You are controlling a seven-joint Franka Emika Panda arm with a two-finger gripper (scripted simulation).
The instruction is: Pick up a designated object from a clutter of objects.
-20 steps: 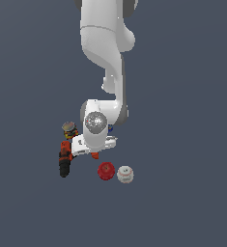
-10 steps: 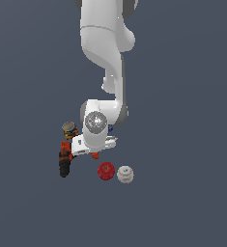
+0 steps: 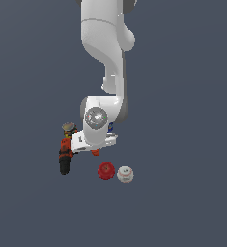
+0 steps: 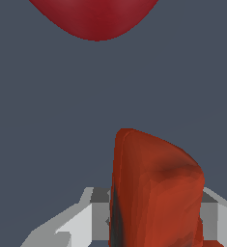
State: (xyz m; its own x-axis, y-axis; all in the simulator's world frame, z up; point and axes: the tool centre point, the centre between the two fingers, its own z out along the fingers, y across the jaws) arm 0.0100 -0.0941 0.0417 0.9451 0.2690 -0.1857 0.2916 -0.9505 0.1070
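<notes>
- One white arm (image 3: 107, 53) dominates the exterior view, reaching down from the top edge to a rounded wrist low over the dark grey bench (image 3: 182, 144).
- Next in size, the drill (image 3: 65, 150) is held by the gripper and being lifted at the exterior view's left of the wrist; its orange-red body runs into a black end (image 3: 64, 166) that points toward the bottom of that view.
- Part of the drill is hidden under the white wrist block, and a small orange-red tip (image 3: 95, 153) shows beneath the block's lower edge.
- At the wrist, the hand (image 4: 153, 217) sits over the drill: in the wrist view a large orange-red mass (image 4: 156, 188) fills the space between the pale grey fingers (image 4: 76, 226), which stand on either side of it.
- The fingers hold the drill between them.
- Just above the drill in the exterior view stands a dark multicoloured can (image 3: 69, 127), touching or nearly touching the drill's upper end.
- A sliver of blue can (image 3: 110, 127) peeks out beside the wrist, mostly hidden by it.
- Near the drill, toward the exterior view's right, rests the red round object (image 3: 106, 171); its curved underside also shows in the wrist view (image 4: 93, 17).
- Smallest, the white round object (image 3: 125, 174) sits just beside the red one, on its right in the exterior view.
</notes>
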